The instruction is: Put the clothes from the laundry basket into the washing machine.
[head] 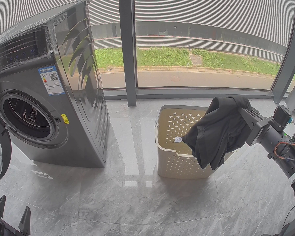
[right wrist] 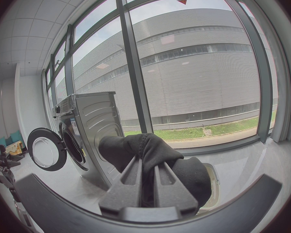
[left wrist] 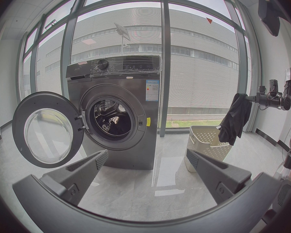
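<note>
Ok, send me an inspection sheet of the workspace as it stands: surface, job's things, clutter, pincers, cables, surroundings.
Surface: glossy grey tiled floor.
Job's things: washing machine with its door swung open and dark cloth in the drum; laundry basket on the floor beside it, apart from it; black garment hanging over the basket.
Clutter: nothing seen.
Pincers: right pincer shut on the black garment, above the basket; left pincer open, low, holding nothing.
Cables: orange wire looped at the right wrist, apart from the garment.
Surroundings: tall window behind; grass and a grey building outside.
</note>
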